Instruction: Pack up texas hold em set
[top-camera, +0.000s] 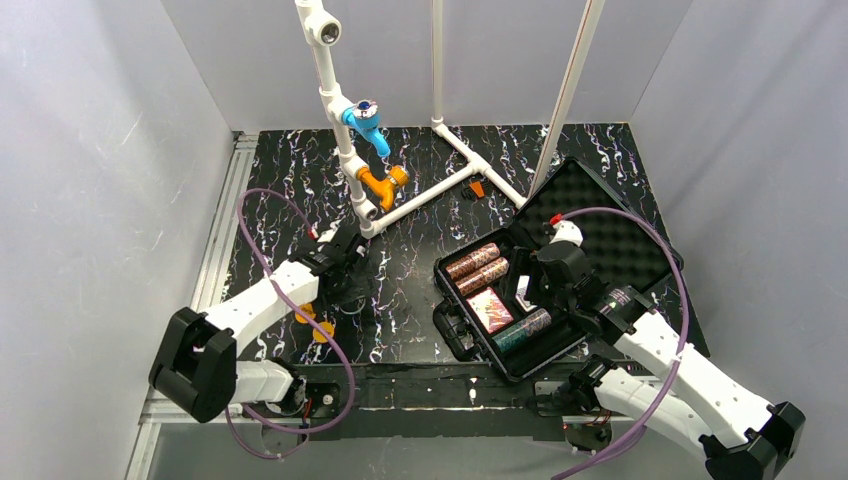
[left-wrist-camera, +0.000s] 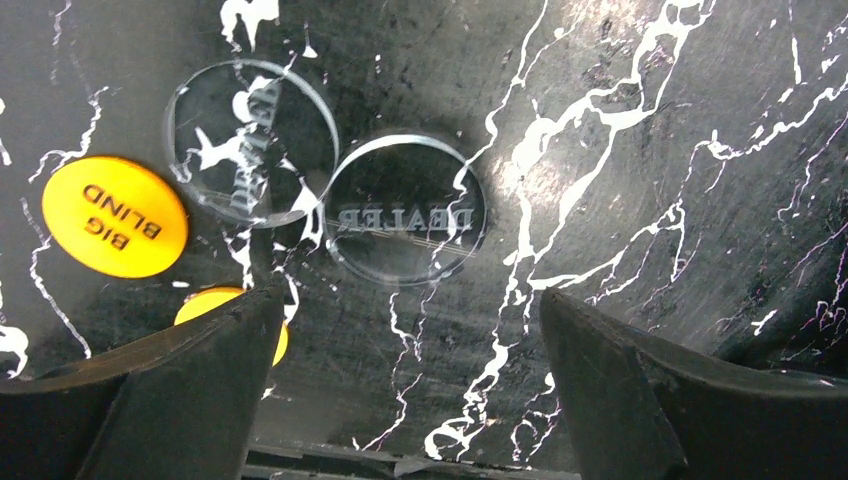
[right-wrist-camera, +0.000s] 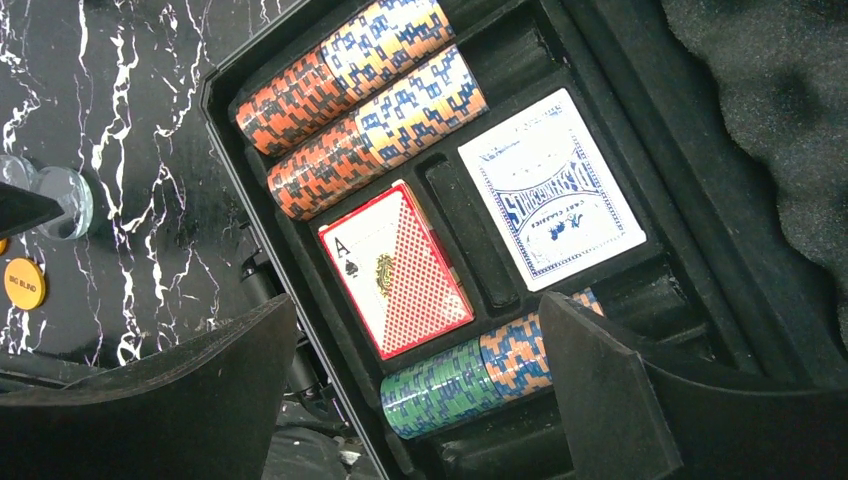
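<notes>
The black case (top-camera: 610, 215) lies open at the right, its foam lid tipped back. In its tray (right-wrist-camera: 235, 100) lie two red-brown chip rolls (right-wrist-camera: 350, 100), a red card deck (right-wrist-camera: 400, 270), a blue card deck (right-wrist-camera: 550, 190) and a green chip roll (right-wrist-camera: 450, 385). My right gripper (right-wrist-camera: 420, 300) hangs open above the tray with nothing between its fingers. On the table at the left lie two clear dealer discs (left-wrist-camera: 405, 210) and two orange discs, one marked BIG BLIND (left-wrist-camera: 115, 215). My left gripper (left-wrist-camera: 408, 300) is open just above the table, near the clear discs, and holds nothing.
A white pipe frame (top-camera: 345, 140) with blue and orange fittings stands at the back, with one pipe running along the table toward the case. A small orange piece (top-camera: 477, 188) lies beside that pipe. Grey walls close in the black marbled table (top-camera: 290, 170) on three sides.
</notes>
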